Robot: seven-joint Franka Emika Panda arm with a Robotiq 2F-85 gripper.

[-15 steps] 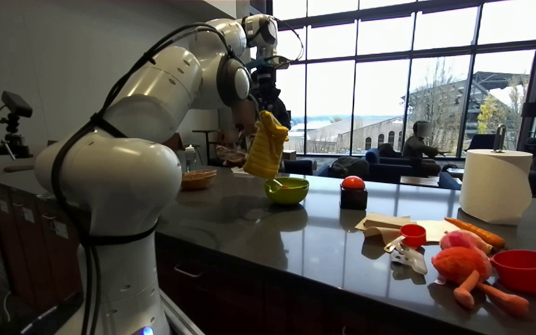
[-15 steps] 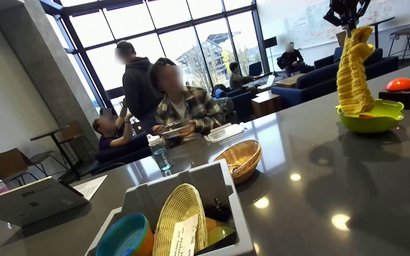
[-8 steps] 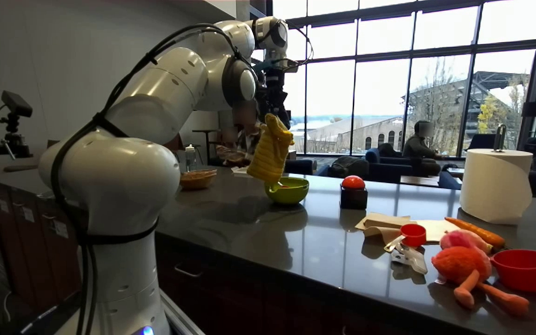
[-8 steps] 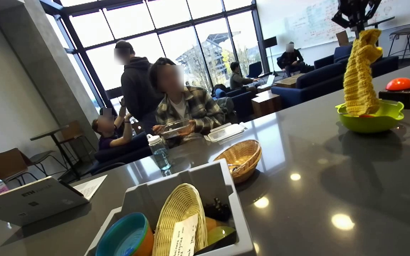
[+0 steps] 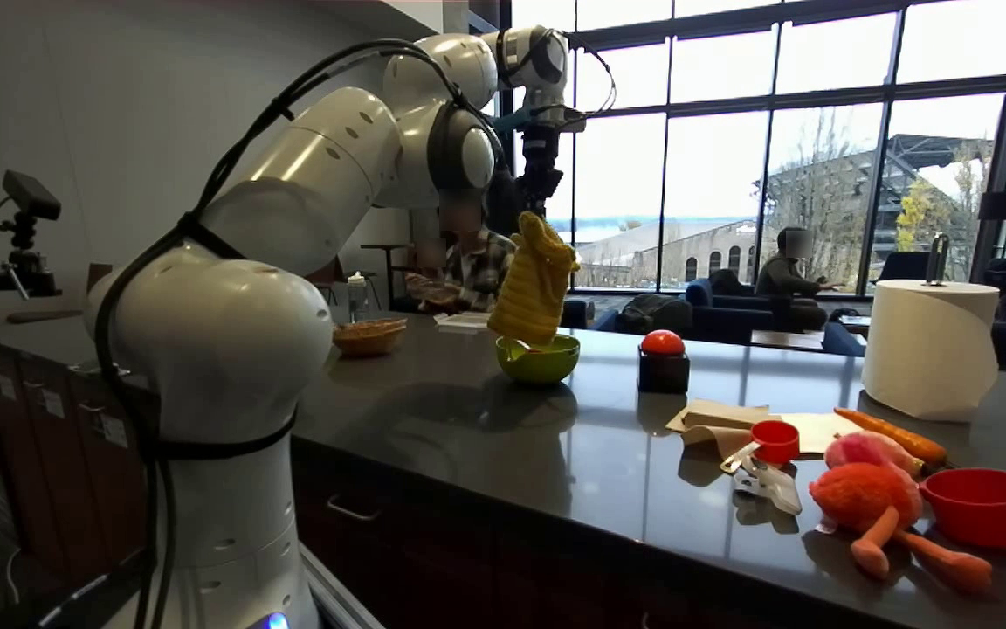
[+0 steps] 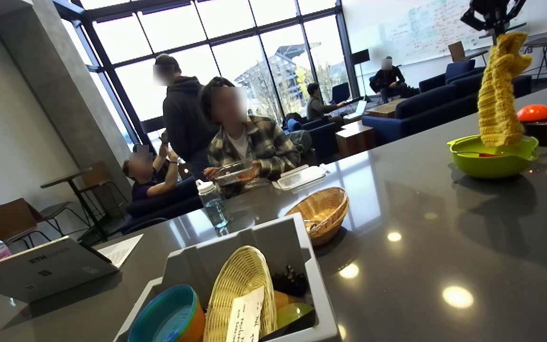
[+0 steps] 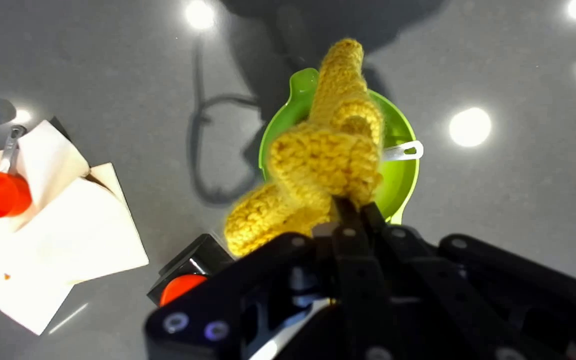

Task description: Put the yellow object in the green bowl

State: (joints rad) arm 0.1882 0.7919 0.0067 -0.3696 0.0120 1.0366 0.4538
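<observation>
Clearly, fingers (image 7: 357, 257) pinch yellow object (image 7: 320, 157).

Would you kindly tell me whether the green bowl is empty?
Not empty: something red shows inside the green bowl, and a pale handle lies across its rim.

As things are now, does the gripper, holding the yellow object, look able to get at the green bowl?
Probably yes: the gripper holds the yellow object over the green bowl, and nothing visible blocks the way down.
</observation>
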